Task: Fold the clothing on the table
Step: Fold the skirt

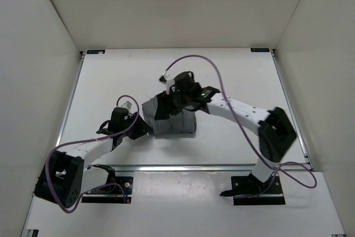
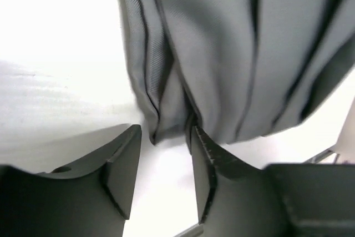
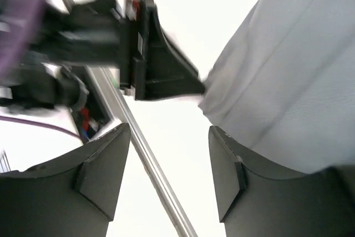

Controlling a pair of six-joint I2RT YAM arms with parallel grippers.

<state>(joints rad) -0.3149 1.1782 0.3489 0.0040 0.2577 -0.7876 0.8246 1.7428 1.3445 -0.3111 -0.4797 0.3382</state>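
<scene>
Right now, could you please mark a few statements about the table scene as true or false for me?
1. The left claw and the right claw both stand open. True.
2. The clothing is red. False: it is grey.
3. The clothing covers the whole table. False: it lies as a compact bundle near the middle, with white surface all round it.
4. The left claw sits at the clothing's left edge. True.
</scene>
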